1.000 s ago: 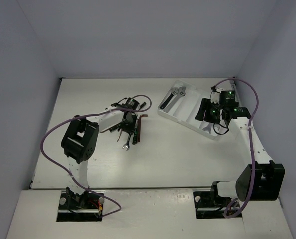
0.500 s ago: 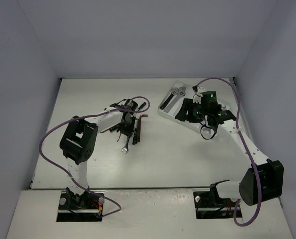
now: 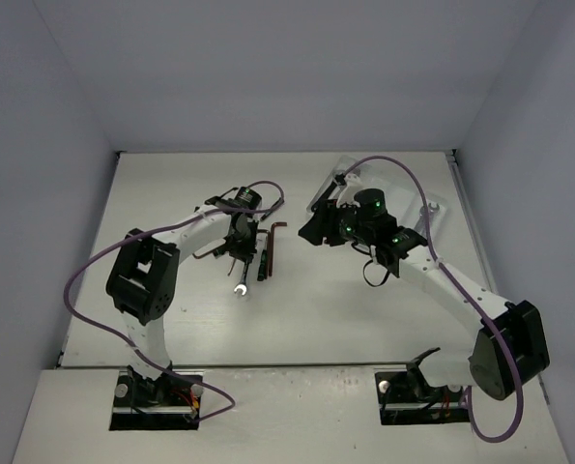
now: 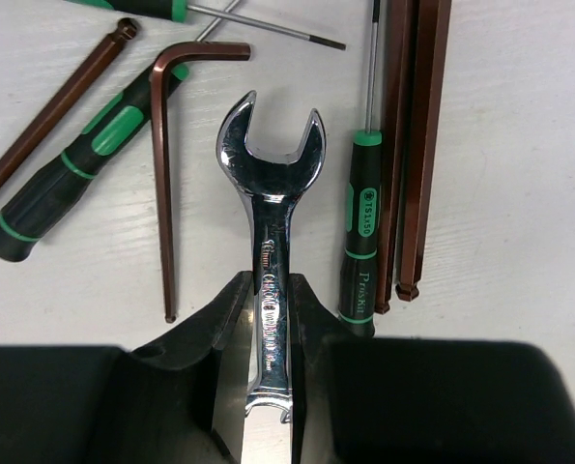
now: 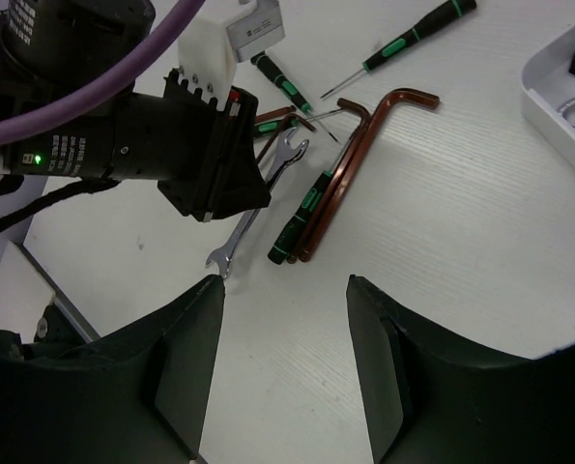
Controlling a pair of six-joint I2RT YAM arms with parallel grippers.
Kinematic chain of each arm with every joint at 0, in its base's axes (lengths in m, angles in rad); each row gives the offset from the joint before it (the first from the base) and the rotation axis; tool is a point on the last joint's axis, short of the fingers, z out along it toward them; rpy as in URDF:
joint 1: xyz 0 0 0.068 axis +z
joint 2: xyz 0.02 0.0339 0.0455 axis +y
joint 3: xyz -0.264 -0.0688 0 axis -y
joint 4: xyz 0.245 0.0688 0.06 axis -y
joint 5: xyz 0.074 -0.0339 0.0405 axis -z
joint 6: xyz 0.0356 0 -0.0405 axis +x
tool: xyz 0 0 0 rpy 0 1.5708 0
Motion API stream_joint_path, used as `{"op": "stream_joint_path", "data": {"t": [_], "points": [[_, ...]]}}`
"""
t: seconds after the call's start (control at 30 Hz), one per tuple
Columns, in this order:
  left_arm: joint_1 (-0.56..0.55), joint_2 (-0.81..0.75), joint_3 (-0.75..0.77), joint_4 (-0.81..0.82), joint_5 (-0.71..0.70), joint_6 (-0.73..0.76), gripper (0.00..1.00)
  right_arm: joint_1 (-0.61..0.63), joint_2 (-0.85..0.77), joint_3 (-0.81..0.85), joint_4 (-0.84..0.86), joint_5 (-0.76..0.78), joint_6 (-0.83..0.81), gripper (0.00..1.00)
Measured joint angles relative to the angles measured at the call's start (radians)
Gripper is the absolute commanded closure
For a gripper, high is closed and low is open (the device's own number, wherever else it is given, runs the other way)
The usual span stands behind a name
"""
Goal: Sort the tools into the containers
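Left gripper [image 4: 268, 309]: almost shut, pinching the silver open-end wrench [image 4: 271, 193] by its thin middle.
Right gripper [image 5: 282, 367]: half open, holding nothing, up over the table [image 5: 480, 242].
Wrench spot: among the other tools, well apart from the tray [image 5: 558, 92].
Slip: the shiny handle may twist or slide out of the pinch.
Snag: a green-and-black screwdriver [image 4: 361, 232] and a brown hex key [image 4: 161, 184] lie just beside it, so a sideways pull could drag them.
Bump: the right arm [image 3: 442, 280] hangs between the tools and the tray.
Open room: straight up looks free.
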Motion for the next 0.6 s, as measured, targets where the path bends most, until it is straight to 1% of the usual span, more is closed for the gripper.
{"op": "stream_joint_path", "data": {"t": [0.33,0.6], "points": [[0.005,-0.052,0.013,-0.010,0.017,-0.018,1.00,0.090,0.060,-0.046,0.144,0.004,0.035,0.49],[0.005,-0.064,0.099,-0.014,0.050,-0.050,1.00,0.174,0.163,-0.046,0.239,0.004,0.067,0.49]]}}
